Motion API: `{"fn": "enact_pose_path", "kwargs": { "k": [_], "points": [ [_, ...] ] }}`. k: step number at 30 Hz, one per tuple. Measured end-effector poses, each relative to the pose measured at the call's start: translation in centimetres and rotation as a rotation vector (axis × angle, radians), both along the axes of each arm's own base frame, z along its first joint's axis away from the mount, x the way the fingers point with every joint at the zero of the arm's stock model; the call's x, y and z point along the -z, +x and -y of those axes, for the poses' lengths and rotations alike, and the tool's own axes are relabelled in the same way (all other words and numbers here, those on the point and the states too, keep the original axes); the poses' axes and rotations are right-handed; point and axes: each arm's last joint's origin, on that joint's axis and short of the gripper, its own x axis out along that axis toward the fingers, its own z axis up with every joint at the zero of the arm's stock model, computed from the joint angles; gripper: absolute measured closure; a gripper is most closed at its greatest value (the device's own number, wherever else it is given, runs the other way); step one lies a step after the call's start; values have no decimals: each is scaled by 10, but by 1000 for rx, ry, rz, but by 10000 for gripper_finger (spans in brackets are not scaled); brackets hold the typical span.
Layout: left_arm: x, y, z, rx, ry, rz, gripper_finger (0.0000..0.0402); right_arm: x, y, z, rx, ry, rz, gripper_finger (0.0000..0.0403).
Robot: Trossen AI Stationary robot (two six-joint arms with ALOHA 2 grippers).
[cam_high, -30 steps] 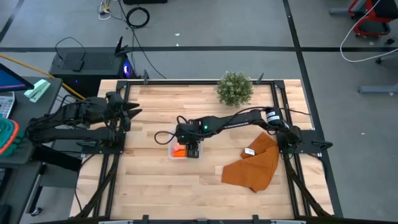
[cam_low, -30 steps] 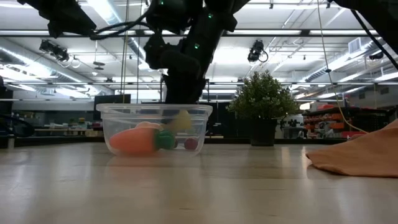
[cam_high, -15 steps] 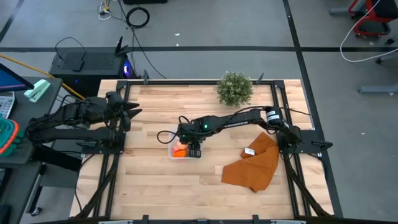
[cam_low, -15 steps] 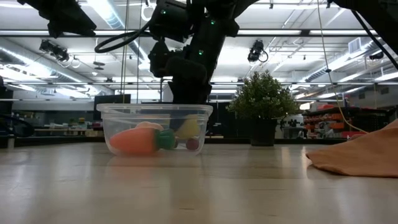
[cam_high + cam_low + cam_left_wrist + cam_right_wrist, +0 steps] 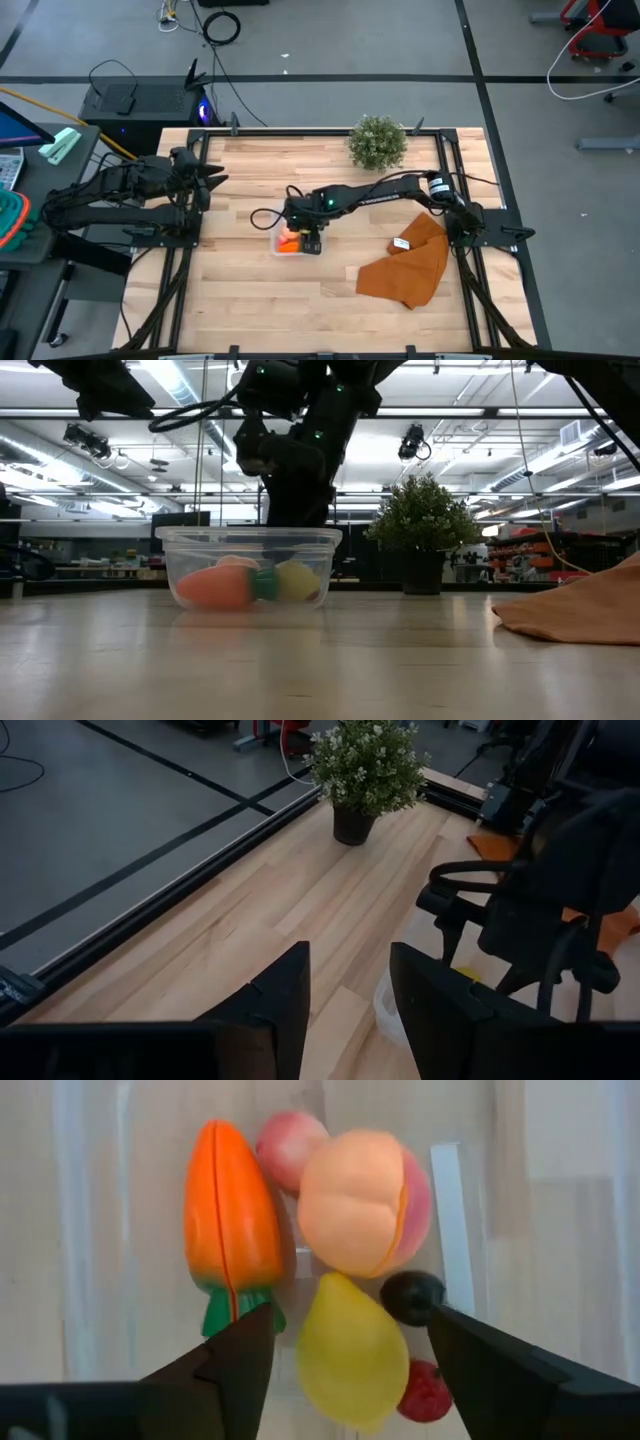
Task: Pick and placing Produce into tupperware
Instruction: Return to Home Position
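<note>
A: On the table (image 5: 240, 300), near its middle, what lies in the tub (image 5: 190, 560)?

B: All the produce. The carrot (image 5: 230, 1210) lies along one side, with its green end just beside the lemon (image 5: 350, 1355). The apple (image 5: 365, 1200) sits next to the carrot, a dark cherry (image 5: 412, 1298) touches the lemon, and a red berry (image 5: 428, 1392) is just past that.

A: And the right hand?

B: The right hand (image 5: 311, 243) hangs just above the tub, pointing straight down. Its fingers are apart and grip nothing. The lemon lies below the gap, down in the tub.

A: The left hand?

B: The left hand (image 5: 350, 960) is by the table's left edge, well apart from the tub, with its fingers spread and empty.

A: Anything else on the table?

B: A plant (image 5: 378, 142) stands at the far edge. A cloth (image 5: 405, 268) lies crumpled on the right side, near the right arm's base.
</note>
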Motion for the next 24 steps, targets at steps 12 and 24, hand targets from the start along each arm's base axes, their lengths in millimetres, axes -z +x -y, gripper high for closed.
{"fn": "enact_pose_path", "kwargs": {
  "k": [12, 24],
  "points": [
    [0, 0, 0, 0, 1, 0, 258, -64, -29, 5, -17, -15, 40, 228],
    [-1, 0, 0, 0, 2, 6, 261, -108, -116, 40, 90, 228, 293, 391]
  ]
}}
